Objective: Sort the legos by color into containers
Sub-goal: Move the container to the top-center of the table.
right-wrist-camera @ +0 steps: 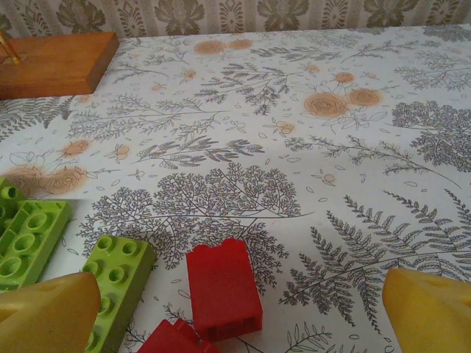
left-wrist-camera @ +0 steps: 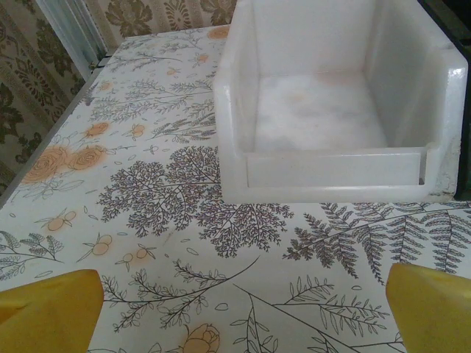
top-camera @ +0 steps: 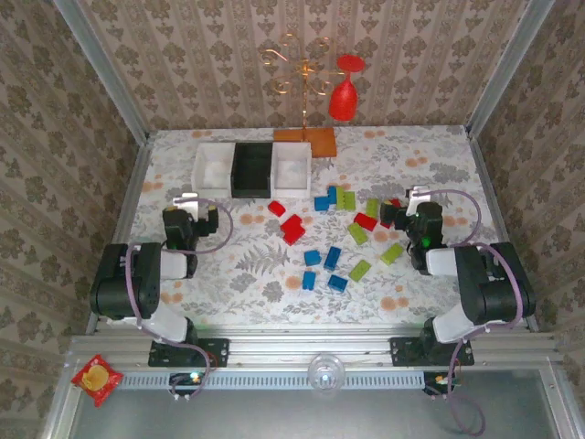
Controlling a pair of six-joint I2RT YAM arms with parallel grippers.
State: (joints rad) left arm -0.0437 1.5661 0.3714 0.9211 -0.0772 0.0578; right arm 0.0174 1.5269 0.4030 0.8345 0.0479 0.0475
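The containers stand in a row at the back left: a white bin (top-camera: 213, 167), a black bin (top-camera: 251, 169) and a white bin (top-camera: 292, 166). Several legos lie scattered mid-table, among them red (top-camera: 292, 227), blue (top-camera: 332, 258) and lime green (top-camera: 360, 270) ones. My left gripper (top-camera: 186, 199) is open over bare cloth, just in front of the left white bin (left-wrist-camera: 327, 110); between its yellow fingers (left-wrist-camera: 48, 309) there is nothing. My right gripper (top-camera: 419, 196) is open too. A red brick (right-wrist-camera: 222, 288) lies on the cloth between its fingers (right-wrist-camera: 430, 309), with a green brick (right-wrist-camera: 118, 283) to the left.
A gold stand on a wooden base (top-camera: 304, 142) carries a red wine glass (top-camera: 343, 96) behind the bins. The same base (right-wrist-camera: 55, 62) shows far left in the right wrist view. Metal frame rails border the table's sides. A red snack packet (top-camera: 96, 380) lies on the front rail.
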